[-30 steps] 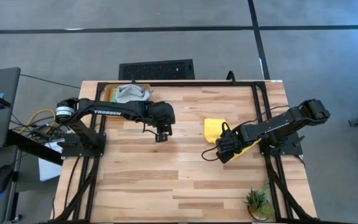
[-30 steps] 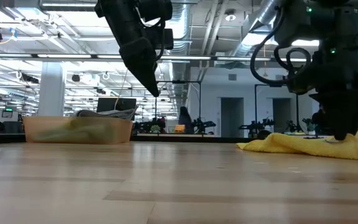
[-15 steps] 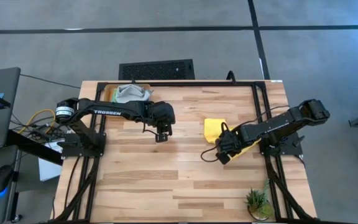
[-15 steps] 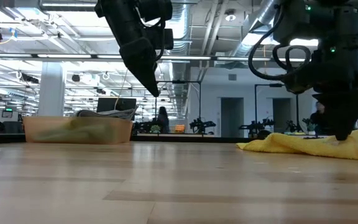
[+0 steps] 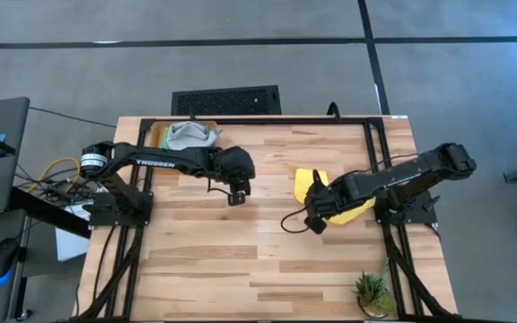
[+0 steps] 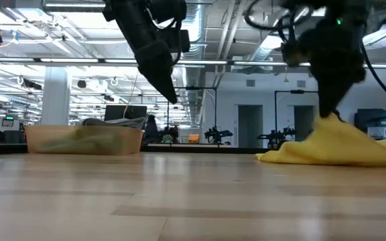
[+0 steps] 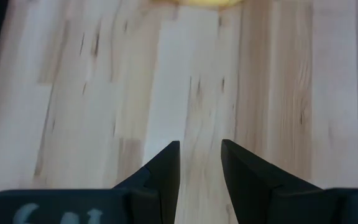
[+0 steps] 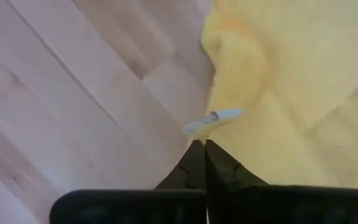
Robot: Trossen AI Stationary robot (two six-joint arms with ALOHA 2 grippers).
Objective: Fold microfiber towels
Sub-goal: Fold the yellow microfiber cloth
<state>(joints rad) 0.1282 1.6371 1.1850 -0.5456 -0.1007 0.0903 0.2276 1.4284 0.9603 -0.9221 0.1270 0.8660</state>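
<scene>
While your right gripper [image 5: 315, 218] is pinching a corner of the yellow towel [image 5: 309, 183] and tenting the cloth up off the table [image 5: 240, 260], the fold itself is only just beginning. From above, that towel is lying at about three o'clock from the table's centre, still rumpled and with no clean crease showing. In the right wrist view your fingertips [image 8: 202, 149] are pressed tight together on the towel's edge, right by its small white tag [image 8: 211, 118]. Your left gripper [image 5: 236, 195] is hanging in the air near the centre, slightly toward nine o'clock, with its fingers [image 7: 166, 163] standing a narrow gap apart and holding nothing. Toward eleven o'clock, the bin [image 5: 156, 132] is holding more cloths, a grey one [image 5: 189, 135] on top and something greenish under it; those are still waiting unfolded. No finished, folded towel is showing anywhere, so you are, in my judgement, very early: one towel started, the rest untouched.
</scene>
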